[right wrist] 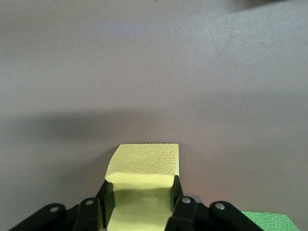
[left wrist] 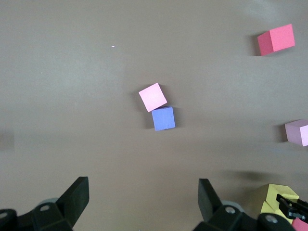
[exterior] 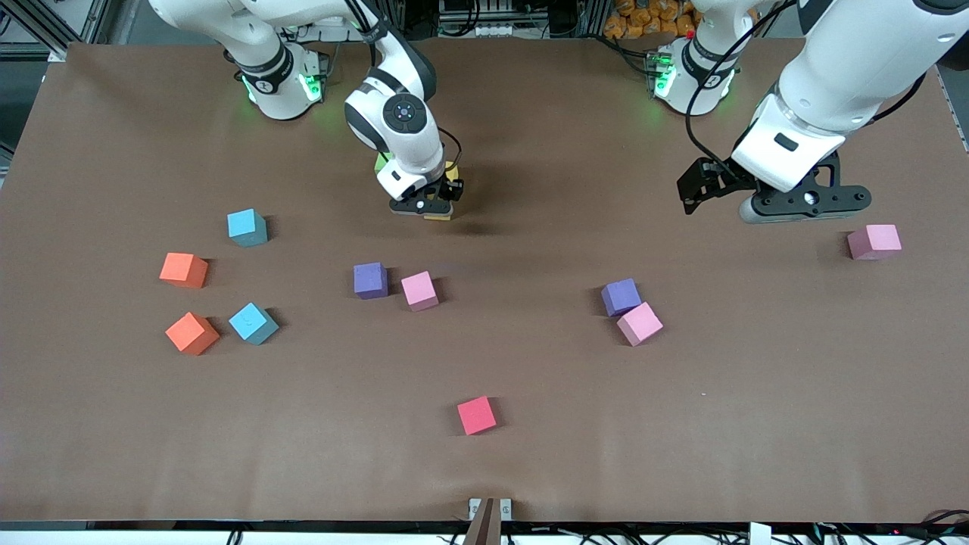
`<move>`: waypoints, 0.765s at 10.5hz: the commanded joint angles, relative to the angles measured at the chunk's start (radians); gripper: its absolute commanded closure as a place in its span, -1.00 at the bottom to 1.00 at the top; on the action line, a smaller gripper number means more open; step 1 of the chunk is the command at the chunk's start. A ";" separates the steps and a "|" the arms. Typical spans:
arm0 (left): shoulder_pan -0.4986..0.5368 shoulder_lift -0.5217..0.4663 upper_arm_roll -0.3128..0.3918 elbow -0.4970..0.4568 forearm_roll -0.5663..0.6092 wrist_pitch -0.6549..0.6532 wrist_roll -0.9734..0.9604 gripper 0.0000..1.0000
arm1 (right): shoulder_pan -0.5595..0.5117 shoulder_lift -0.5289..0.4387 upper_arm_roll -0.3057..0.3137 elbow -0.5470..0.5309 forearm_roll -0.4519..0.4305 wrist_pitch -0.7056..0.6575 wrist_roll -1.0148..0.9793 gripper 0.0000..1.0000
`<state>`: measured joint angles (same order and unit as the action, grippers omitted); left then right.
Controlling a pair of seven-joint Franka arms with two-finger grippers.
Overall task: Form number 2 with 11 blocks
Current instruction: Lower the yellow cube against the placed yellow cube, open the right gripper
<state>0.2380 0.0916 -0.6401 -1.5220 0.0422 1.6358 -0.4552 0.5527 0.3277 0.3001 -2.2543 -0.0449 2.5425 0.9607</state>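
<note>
From the high front camera, the right gripper (exterior: pixel 428 203) stands low over the brown table (exterior: pixel 530 454) near the robots' bases, its fingers clamped on a small matte yellow cube (exterior: pixel 448 182); a sliver of the green cube (exterior: pixel 382 162) shows beside the arm. The top row of the digit appears to be in hand, with this yellow cube being placed. The left gripper (exterior: pixel 804 203) waits, jaws spread and empty, over the left arm's end of the table, near a pink cube (exterior: pixel 874 241). Other blocks lie scattered nearer the camera: two light blue cubes (exterior: pixel 247 227) and two orange cubes (exterior: pixel 184 269) toward the right arm's end, a purple cube (exterior: pixel 371 280) just beside a pink one (exterior: pixel 420 291), another purple-and-pink pair (exterior: pixel 631 310) touching, and a red cube (exterior: pixel 477 415) nearest the camera.

The left wrist view shows that gripper's wide-open fingers (left wrist: pixel 72 199) above the touching pink and purple cubes (left wrist: pixel 159 107), well apart from them.

The right wrist view shows the yellow cube (right wrist: pixel 144 166) squeezed between the black fingers (right wrist: pixel 179 204), close to the table, the green cube's corner (right wrist: pixel 269 220) just beside. The next move likely calls for release with the yellow cube square, then fetching the red cube.
</note>
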 commanded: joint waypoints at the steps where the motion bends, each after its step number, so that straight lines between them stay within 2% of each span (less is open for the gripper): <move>1: 0.004 -0.006 -0.006 0.011 0.013 -0.019 0.004 -1.00 | -0.002 -0.036 0.016 -0.042 -0.016 0.013 0.035 1.00; 8: 0.004 -0.006 -0.006 0.011 0.011 -0.019 0.004 -1.00 | -0.004 -0.033 0.027 -0.071 -0.016 0.064 0.033 1.00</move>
<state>0.2379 0.0916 -0.6401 -1.5220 0.0422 1.6358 -0.4552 0.5527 0.3170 0.3137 -2.2877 -0.0459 2.5861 0.9676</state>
